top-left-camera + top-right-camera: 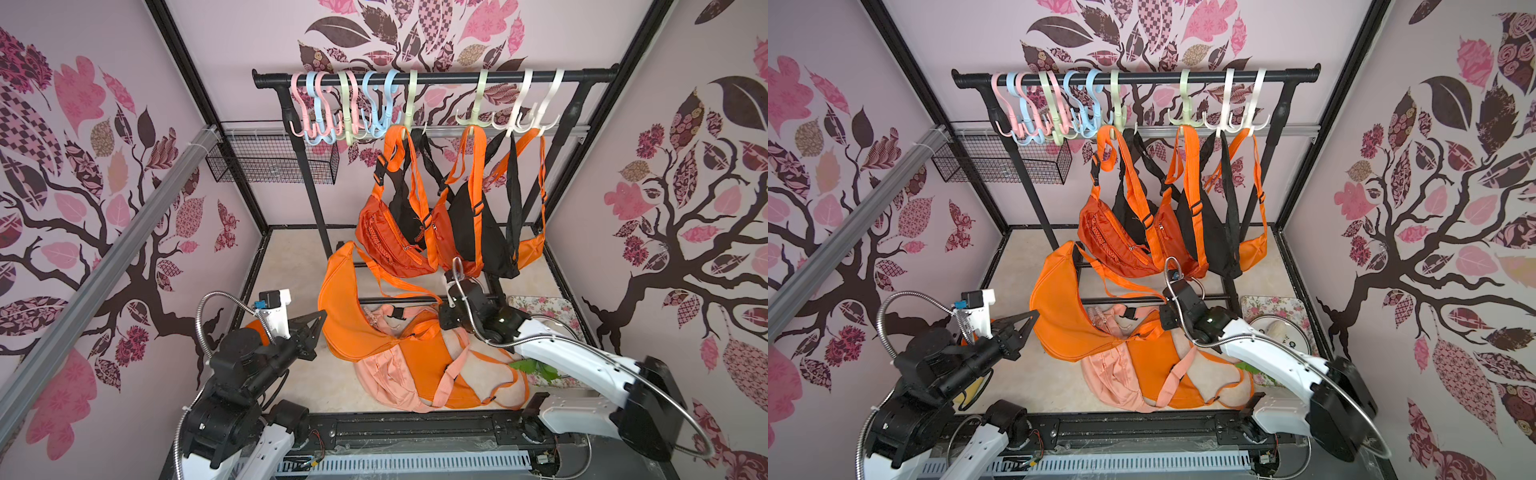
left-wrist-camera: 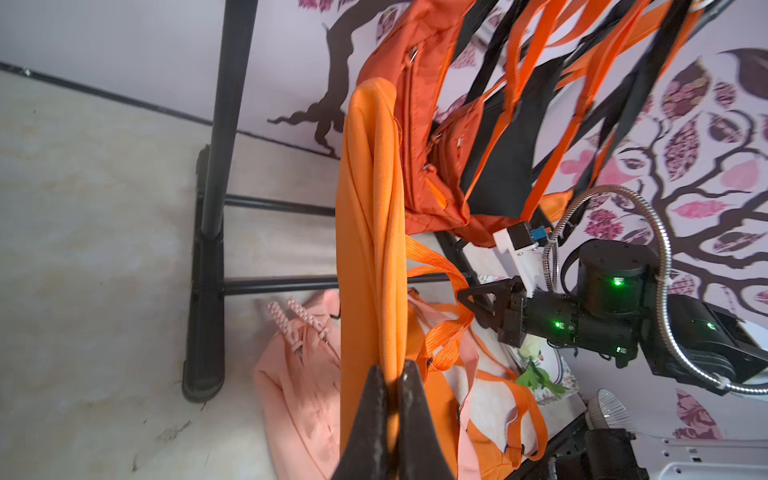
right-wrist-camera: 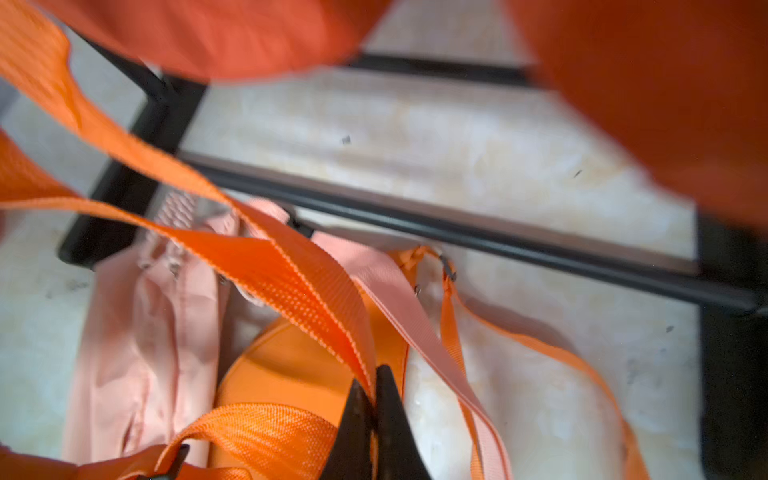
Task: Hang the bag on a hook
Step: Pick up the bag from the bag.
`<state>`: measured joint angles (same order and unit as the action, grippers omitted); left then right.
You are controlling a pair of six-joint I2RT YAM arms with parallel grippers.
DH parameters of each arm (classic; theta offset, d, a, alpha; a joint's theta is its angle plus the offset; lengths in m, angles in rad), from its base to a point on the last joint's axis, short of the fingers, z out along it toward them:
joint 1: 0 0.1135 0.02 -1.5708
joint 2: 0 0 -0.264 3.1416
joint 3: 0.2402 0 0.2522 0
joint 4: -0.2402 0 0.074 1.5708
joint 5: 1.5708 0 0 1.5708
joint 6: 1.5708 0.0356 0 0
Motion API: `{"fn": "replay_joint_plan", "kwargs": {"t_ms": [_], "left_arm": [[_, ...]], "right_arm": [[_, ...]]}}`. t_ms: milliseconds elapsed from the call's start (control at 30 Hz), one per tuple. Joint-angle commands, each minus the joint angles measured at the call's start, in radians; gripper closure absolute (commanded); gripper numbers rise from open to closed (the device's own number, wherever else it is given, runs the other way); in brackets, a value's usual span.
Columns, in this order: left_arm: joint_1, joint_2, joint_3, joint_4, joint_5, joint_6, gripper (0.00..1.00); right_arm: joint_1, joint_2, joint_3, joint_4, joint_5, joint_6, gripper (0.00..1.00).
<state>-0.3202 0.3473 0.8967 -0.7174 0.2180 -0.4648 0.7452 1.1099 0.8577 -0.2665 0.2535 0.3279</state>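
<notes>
A bright orange crescent bag (image 1: 353, 307) (image 1: 1067, 316) (image 2: 370, 228) stands lifted on edge above the table, in front of the rack. My left gripper (image 1: 324, 313) (image 1: 1037, 314) (image 2: 390, 368) is shut on the bag's near edge. My right gripper (image 1: 444, 311) (image 1: 1165, 316) (image 3: 374, 380) (image 2: 461, 293) is shut on the bag's orange webbing strap (image 3: 291, 274) (image 1: 399, 286), low beside the bag. Pastel hooks (image 1: 316, 124) (image 1: 1025, 124) hang bare at the left end of the black rail (image 1: 436, 77).
Several orange and black bags (image 1: 395, 232) hang from hooks at the rail's middle and right. A pile of peach and orange bags (image 1: 386, 370) lies on the table. A wire basket (image 1: 270, 160) is on the back wall; a floral tray (image 1: 544, 307) sits right.
</notes>
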Motion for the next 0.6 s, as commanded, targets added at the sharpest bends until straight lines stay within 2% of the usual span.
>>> {"fn": "replay_joint_plan", "kwargs": {"t_ms": [0, 133, 300, 433, 567], "left_arm": [[0.004, -0.046, -0.016, 0.133, 0.029, 0.035, 1.00], [0.003, -0.081, 0.016, 0.153, 0.024, 0.065, 1.00], [0.003, -0.112, 0.066, 0.160, -0.047, 0.104, 1.00], [0.004, -0.125, 0.094, 0.206, -0.119, 0.132, 1.00], [0.004, -0.127, 0.120, 0.278, -0.195, 0.166, 1.00]], "right_arm": [[0.006, -0.141, 0.039, 0.072, 0.107, -0.100, 1.00], [0.005, -0.165, 0.163, 0.108, 0.122, -0.212, 1.00], [0.005, -0.068, 0.385, 0.177, 0.122, -0.347, 1.00], [0.005, 0.058, 0.615, 0.225, 0.058, -0.379, 1.00], [0.005, 0.215, 0.853, 0.240, -0.077, -0.365, 1.00]]}}
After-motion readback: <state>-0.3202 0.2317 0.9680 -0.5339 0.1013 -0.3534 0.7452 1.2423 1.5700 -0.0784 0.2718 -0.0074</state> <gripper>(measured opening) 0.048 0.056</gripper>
